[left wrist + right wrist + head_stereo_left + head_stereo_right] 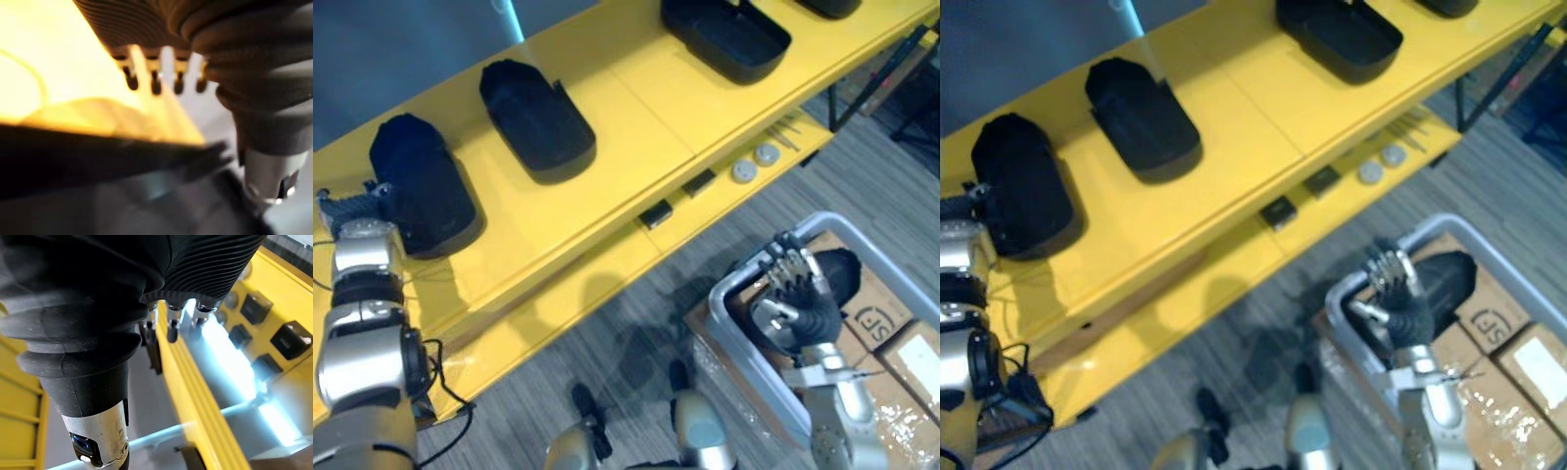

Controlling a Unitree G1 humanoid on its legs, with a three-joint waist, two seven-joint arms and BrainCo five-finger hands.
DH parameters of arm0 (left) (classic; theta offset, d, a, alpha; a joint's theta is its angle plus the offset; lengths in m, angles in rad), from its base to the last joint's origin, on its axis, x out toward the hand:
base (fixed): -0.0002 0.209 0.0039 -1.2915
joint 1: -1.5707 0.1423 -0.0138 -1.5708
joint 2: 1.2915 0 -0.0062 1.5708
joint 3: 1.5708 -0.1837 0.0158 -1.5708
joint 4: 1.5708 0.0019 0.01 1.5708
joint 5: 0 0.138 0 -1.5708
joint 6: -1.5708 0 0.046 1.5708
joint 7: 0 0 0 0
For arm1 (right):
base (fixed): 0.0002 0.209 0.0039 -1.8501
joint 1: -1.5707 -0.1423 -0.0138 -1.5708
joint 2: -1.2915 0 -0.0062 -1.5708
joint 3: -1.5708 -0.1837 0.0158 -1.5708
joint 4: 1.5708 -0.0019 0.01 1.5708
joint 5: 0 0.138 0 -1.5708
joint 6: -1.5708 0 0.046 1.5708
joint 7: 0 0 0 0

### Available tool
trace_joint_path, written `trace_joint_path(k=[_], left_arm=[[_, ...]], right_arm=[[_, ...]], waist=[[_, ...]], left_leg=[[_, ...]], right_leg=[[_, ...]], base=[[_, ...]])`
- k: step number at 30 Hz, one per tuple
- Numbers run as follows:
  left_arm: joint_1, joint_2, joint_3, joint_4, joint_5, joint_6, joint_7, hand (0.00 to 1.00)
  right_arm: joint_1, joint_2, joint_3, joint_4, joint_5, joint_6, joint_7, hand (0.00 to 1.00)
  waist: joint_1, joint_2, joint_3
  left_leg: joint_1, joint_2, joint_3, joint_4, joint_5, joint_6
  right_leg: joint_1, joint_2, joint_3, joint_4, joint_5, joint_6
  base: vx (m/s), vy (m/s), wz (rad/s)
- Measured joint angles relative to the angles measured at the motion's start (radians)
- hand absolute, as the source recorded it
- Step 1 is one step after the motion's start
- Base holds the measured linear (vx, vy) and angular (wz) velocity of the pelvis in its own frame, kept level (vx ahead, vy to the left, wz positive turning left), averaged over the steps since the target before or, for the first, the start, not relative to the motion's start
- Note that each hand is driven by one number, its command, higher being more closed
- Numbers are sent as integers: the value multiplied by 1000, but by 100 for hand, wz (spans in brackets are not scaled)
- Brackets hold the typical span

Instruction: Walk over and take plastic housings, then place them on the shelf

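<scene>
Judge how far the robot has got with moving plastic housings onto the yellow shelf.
Done: black housings lie on the yellow shelf. In hand: the left robot hand is at the leftmost housing there. Left: the right robot hand hangs open over another housing in the grey bin.

This looks like a workshop or a small factory store, not a home. A long yellow shelf (636,88) runs from 8 o'clock to 1 o'clock, and black plastic housings (536,117) lie on it in a row, apart from each other. On its lower board (597,269) lie small black parts (655,213) and round metal discs (744,171). At 4 o'clock a grey bin (729,328) and cardboard boxes (881,313) sit close together. The floor (862,176) is of grey planks.
</scene>
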Motion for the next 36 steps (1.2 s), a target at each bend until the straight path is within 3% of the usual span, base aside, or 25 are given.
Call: trace_joint_path(k=[4, 10, 13, 18, 21, 23, 25, 28, 32, 34, 36], left_arm=[[0, 2, 5, -22, 2, -37, -3, 0], [-2, 1, -4, -44, 2, -45, -4, 0], [-9, 1, -11, -44, 2, -83, -11, 0], [-21, 1, -29, -148, -31, -216, -39, 0], [116, -14, -11, -329, -42, -317, -48, 0], [303, -70, 81, -537, -69, -392, -55, 0], [390, -117, 125, -634, -71, -416, -64, 0], [643, -261, 204, -870, -74, -467, -106, 0], [896, -422, 233, -1071, -67, -504, -163, 0], [948, -465, 230, -1110, -57, -510, -164, 0], [997, -502, 229, -1136, -58, -518, -168, 0]], right_arm=[[20, 19, 11, 0, -1, -3, 2, 0], [13, 26, 16, -1, -1, -68, -4, 0], [-6, 26, 16, -1, -1, -108, -21, 0], [-104, 26, 19, 0, -6, -196, -99, 0], [-174, 24, 19, 1, -32, -234, -158, 0], [-223, 20, 20, 14, -92, -218, -207, 0], [-238, 20, 20, 23, -120, -208, -229, 0], [-262, 21, 27, 40, -123, -166, -237, 0], [-312, 29, 26, 68, -118, -105, -157, 0], [-334, 32, 29, 97, -118, -77, -108, 0], [-353, 32, 41, 136, -118, -36, -41, 0]], waist=[[-2, -4, -68], [-7, -7, -141], [-7, -1, -172], [15, 9, -189], [40, 36, -221], [82, 62, -254], [97, 69, -263], [146, 67, -287], [203, 41, -302], [207, 30, -309], [230, 19, -319]], left_leg=[[12, -5, 7, -34, 17, -1], [44, -4, 24, -35, 16, -2], [46, -3, 23, -35, 16, -2], [58, -5, -4, -38, 16, -1], [61, -10, -25, -41, 20, 4], [59, -12, -51, -41, 26, 5], [59, -14, -71, -42, 29, 5], [40, -19, -122, -42, 41, 5], [21, -25, -174, -43, 55, 0], [16, -29, -195, -43, 59, 2], [9, -30, -200, -43, 61, 3]], right_leg=[[1, 3, 0, -20, 2, 1], [55, 3, -2, -73, 13, 2], [70, 4, -7, -97, 26, 3], [113, 1, -28, -137, 52, 6], [138, 2, -60, -152, 56, 7], [150, 2, -84, -153, 55, 7], [163, 1, -104, -157, 55, 8], [184, 1, -164, -170, 52, 7], [198, -4, -213, -177, 44, -1], [208, -7, -237, -185, 40, 2], [207, -8, -245, -186, 37, 5]], base=[[72, 6, 0], [39, 4, -2], [0, 0, 0], [-42, 11, 9], [-40, 4, 23], [9, -4, 30], [-10, 2, 35], [-47, 3, 49], [-52, 11, 37], [-55, 12, 36], [-36, 17, 16]])
